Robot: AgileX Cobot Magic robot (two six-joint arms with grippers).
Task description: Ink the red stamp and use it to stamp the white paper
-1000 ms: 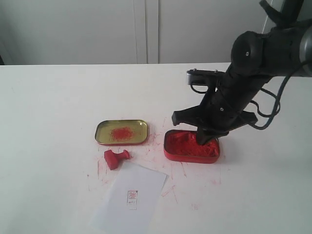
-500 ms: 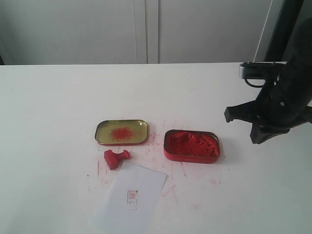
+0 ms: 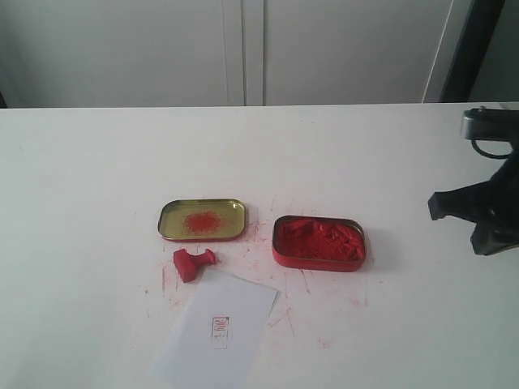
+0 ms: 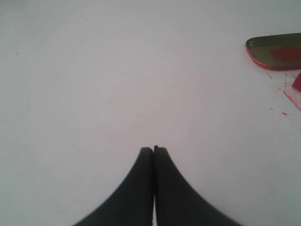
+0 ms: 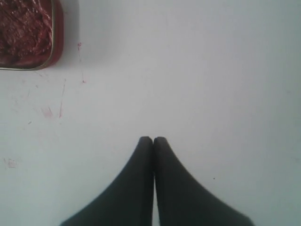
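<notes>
The red stamp (image 3: 193,263) lies on its side on the white worktop (image 3: 97,178), at about 7 o'clock from the shallow gold lid (image 3: 203,220) and close to it. The white paper (image 3: 217,328) lies flat at 5 o'clock from the stamp, its upper corner just beside it, and bears a tiny red imprint (image 3: 220,331). The red tin of ink paste (image 3: 319,242) stands uncovered at 3 o'clock from the lid, with red smears on the worktop around both.

The right hand (image 5: 153,139) has its two dark fingers pressed together with nothing between them. It hangs over bare worktop at 3 o'clock from the tin, well apart from it, at the edge of the exterior view. The left hand (image 4: 153,149) is likewise closed and empty, over bare worktop, with the lid off at its 2 o'clock.
</notes>
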